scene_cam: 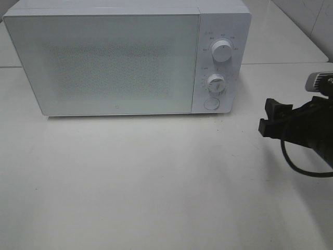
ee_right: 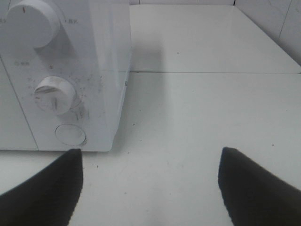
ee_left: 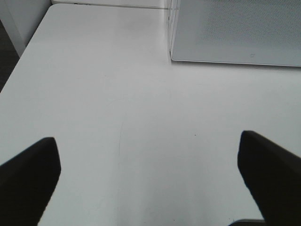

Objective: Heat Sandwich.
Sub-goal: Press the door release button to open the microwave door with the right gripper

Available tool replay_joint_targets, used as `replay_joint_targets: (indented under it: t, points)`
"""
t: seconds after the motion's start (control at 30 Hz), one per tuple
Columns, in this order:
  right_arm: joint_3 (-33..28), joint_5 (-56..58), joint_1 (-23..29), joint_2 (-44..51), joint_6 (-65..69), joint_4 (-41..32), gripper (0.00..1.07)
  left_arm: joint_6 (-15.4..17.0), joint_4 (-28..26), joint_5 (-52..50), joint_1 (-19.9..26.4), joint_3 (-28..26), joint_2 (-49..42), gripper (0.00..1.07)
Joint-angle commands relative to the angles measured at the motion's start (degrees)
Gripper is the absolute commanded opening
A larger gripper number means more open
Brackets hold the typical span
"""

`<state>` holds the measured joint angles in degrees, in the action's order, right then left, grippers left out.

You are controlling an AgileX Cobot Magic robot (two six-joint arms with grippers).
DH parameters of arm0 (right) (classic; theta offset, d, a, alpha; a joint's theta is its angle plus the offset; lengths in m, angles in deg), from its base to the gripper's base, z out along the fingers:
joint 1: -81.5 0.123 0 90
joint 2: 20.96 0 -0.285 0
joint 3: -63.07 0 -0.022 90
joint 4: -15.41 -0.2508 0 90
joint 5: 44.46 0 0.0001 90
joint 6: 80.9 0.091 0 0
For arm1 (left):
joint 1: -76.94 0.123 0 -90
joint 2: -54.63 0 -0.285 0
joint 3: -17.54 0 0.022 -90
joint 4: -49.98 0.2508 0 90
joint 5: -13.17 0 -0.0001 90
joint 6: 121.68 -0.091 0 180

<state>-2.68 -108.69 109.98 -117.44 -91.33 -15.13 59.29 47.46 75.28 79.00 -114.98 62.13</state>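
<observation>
I am not seeing the sandwich in any of my three views. It is not lying on the bare stretch of bench (scene_cam: 156,187) in front of me, and whether it is sitting behind the frosted door (scene_cam: 104,62) of the microwave (scene_cam: 218,21) I cannot tell, since the door is closed and giving nothing away.

Judging by what a sandwich is, I am expecting it to be light, soft and easy to crush, with a filling that slides out under any squeeze. So I am planning to take hold low and gently along the crust edges, or better, by the rim of whatever dish is carrying it, keeping it level.

Working outward, the microwave is standing at 12 o'clock on the bench. Its control strip is running down the 3 o'clock side of the door, with the upper dial (scene_cam: 222,52) above the lower dial (scene_cam: 215,82) and a round button (scene_cam: 210,103) at 6 o'clock below them.

My right tool (scene_cam: 268,117) is hovering at 3 o'clock, near that control strip but apart from it, jaws spread wide and carrying nothing. My left tool (ee_left: 150,183) is hanging over bare bench off the door's front corner, also gaping wide and empty.
</observation>
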Motion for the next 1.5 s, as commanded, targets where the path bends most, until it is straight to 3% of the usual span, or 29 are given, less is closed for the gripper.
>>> replay_joint_targets:
  t: [0.03,0.53,0.93,1.27,1.5]
  points:
    - [1.7,-1.9,3.4,-2.7,-1.0,-3.1,0.76,-0.1,0.0,-0.8,-0.1,0.1,-0.9,0.98]
    - [8.9,-1.9,15.2,-11.6,-4.0,-13.2,0.76,-0.1,0.0,-0.8,-0.1,0.1,-0.9,0.98]
    - [10.2,-1.5,16.3,-12.5,-3.4,-14.6,0.76,-0.1,0.0,-0.8,-0.1,0.1,-0.9,0.98]
    - [10.2,-1.4,16.3,-12.5,15.6,-14.6,0.76,-0.1,0.0,-0.8,-0.1,0.1,-0.9,0.98]
    - [10.2,-1.4,16.3,-12.5,45.6,-14.4,0.76,-0.1,0.0,-0.8,-0.1,0.1,-0.9,0.98]
